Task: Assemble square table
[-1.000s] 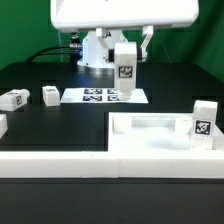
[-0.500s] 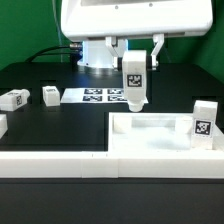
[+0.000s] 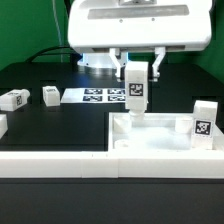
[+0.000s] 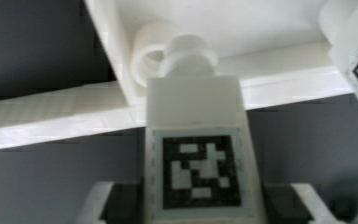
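The leg (image 3: 134,90) you were carrying hung upright in the gripper (image 3: 135,72), its lower end just over the far rim of the table top (image 3: 160,120), near the corner on the exterior view's left. The jaws were closed partway and pinched the leg on 2 opposite flat sides near its upper end, with the tagged face free between them. It looked like hard, light plastic: stiff enough to take a firm squeeze, but probably slick on its smooth faces. Judge your grip accordingly and keep it high, so the narrow tip can go into the top. The table top itself lay flat on the black table, just behind the long border wall (image 3: 50,160). A second leg (image 3: 203,122) stood upright at its right side, though you could not tell whether that one was seated. Only the exterior view showed you the 2 loose legs (image 3: 13,98) and the marker board (image 3: 100,96) well off to its left. Both views showed the leg's (image 4: 197,120) rounded tip against the top's rim (image 4: 51,118), beside what looked like a round socket.
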Motion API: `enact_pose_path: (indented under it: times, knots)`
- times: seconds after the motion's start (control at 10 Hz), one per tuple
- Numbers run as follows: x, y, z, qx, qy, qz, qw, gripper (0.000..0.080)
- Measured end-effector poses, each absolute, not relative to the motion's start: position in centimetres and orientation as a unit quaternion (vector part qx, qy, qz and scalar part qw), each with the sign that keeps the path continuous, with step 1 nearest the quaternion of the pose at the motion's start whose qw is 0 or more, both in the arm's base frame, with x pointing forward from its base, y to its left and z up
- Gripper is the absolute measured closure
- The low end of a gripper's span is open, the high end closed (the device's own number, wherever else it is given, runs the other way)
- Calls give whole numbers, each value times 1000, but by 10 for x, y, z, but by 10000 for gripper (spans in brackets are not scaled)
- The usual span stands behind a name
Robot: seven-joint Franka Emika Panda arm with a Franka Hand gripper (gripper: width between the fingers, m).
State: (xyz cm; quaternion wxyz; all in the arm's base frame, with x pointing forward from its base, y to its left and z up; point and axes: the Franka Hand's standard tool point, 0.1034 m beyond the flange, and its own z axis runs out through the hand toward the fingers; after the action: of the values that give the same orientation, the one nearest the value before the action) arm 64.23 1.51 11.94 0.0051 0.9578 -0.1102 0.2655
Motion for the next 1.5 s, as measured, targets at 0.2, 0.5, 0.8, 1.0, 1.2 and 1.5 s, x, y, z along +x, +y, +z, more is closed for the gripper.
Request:
enact_pose_path:
  times: [0.2, 0.5, 0.8, 1.0, 1.2, 1.5]
  knots:
    - [642, 13, 117, 951, -105, 290, 14, 511]
    - [641, 13, 115, 952, -105, 288, 14, 511]
    - [653, -4, 114, 951, -98, 291, 24, 511]
    - [657, -10, 112, 951, -101, 291, 25, 511]
    - [655, -8, 101, 953, -98, 287, 28, 511]
    - [660, -4, 92, 952, -93, 291, 31, 511]
